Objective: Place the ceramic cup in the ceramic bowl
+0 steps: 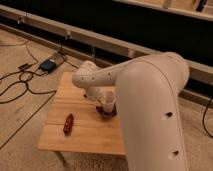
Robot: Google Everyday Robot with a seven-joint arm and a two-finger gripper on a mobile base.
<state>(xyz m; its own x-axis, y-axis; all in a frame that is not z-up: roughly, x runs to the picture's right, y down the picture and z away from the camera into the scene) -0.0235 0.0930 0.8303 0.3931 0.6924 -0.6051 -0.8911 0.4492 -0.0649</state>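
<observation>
One ceramic cup [106, 96] inside ceramic bowl [107, 110]; gripper [100, 93] alongside (grip state unclear).

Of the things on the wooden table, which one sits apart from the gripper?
The small red object, alone near the table's front left. The ceramic cup and ceramic bowl are together at the gripper.

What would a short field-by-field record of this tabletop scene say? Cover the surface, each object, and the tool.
surface: small wooden table
ceramic cup: pale, upright, over the bowl, at the arm's end
ceramic bowl: dark maroon, near the table's middle, mostly hidden by the cup
other object: reddish item lying left of the bowl, apart from it
tool: at the cup, above the bowl
</observation>
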